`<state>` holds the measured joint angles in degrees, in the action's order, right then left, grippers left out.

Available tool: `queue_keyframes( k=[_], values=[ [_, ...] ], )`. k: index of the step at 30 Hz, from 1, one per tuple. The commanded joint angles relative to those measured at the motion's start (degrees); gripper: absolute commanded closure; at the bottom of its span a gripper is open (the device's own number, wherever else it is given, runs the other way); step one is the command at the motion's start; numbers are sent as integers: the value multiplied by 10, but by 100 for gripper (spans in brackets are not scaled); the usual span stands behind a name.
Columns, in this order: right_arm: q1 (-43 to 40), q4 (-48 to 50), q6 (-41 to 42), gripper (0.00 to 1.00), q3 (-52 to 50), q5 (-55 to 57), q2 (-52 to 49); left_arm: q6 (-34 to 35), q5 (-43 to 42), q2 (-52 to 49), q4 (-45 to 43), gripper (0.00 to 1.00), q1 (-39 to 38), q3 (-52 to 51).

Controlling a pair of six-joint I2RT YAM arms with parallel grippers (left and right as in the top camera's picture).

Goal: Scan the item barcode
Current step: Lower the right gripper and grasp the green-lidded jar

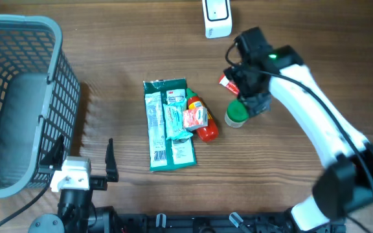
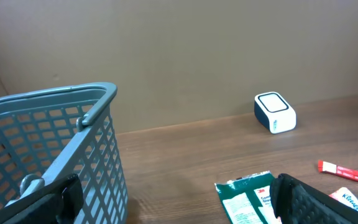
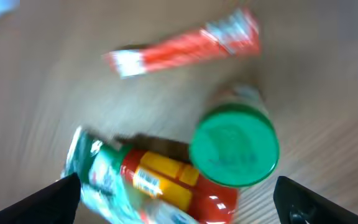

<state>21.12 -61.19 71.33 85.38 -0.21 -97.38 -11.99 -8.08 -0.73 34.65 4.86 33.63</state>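
Several items lie mid-table: a flat green package (image 1: pixel 168 123), a red sauce bottle (image 1: pixel 204 123) with a small crinkly packet (image 1: pixel 195 117) on it, a green-lidded jar (image 1: pixel 236 114) and a thin red sachet (image 1: pixel 227 82). The white scanner (image 1: pixel 217 18) stands at the far edge. My right gripper (image 1: pixel 254 98) hovers over the jar, open and empty. Its wrist view shows the jar lid (image 3: pixel 234 145), the bottle's yellow label (image 3: pixel 166 180) and the sachet (image 3: pixel 185 43) beyond the fingers (image 3: pixel 179 202). My left gripper (image 1: pixel 83 158) is open near the front edge, beside the basket.
A grey plastic basket (image 1: pixel 63 97) fills the left side and stands close to my left gripper (image 2: pixel 179 205). The left wrist view shows the basket wall (image 2: pixel 98 155), the green package (image 2: pixel 244 196), the scanner (image 2: pixel 275 112) and the sachet (image 2: pixel 350 174).
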Motion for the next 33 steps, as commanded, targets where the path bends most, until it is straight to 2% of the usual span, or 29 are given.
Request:
queue_keyframes(
  k=[1, 2, 3, 4, 5, 8, 13, 28, 29, 31, 32, 33],
  values=[
    [3, 2, -478, 18, 20, 46, 46, -11, -9, 4, -1, 0, -3, 1],
    [2, -7, -596, 20, 19, 40, 45, -11, -9, 4, -1, 0, -3, 1],
    [2, -14, -636, 17, 19, 41, 43, -11, -9, 4, -1, 0, -3, 1],
    [2, -19, -677, 4, 17, 41, 42, -11, -9, 4, -1, 0, -3, 1],
    [2, -16, -708, 1, 10, 40, 40, -11, -9, 4, -1, 0, -3, 1],
    [2, -11, -762, 0, -23, 16, 36, -11, -9, 4, -1, 0, -3, 1],
    [2, 8, -819, 0, -57, -39, 0, -11, -9, 4, -1, 0, -3, 1],
    [3, -6, -824, 1, -57, -37, -196, -11, -9, 4, -1, 0, -3, 1],
    [3, -6, -820, 2, -57, -37, -206, -11, -9, 4, -1, 0, -3, 1],
    [3, -3, -811, 26, -57, -37, -223, -11, -9, 4, 0, 0, -3, 1],
    [3, 0, -796, 31, -57, -37, -224, -11, -9, 4, 0, 0, -3, 1],
    [3, 6, -783, 31, -57, -37, -224, -11, -9, 4, 2, 0, -3, 1]
  ],
)
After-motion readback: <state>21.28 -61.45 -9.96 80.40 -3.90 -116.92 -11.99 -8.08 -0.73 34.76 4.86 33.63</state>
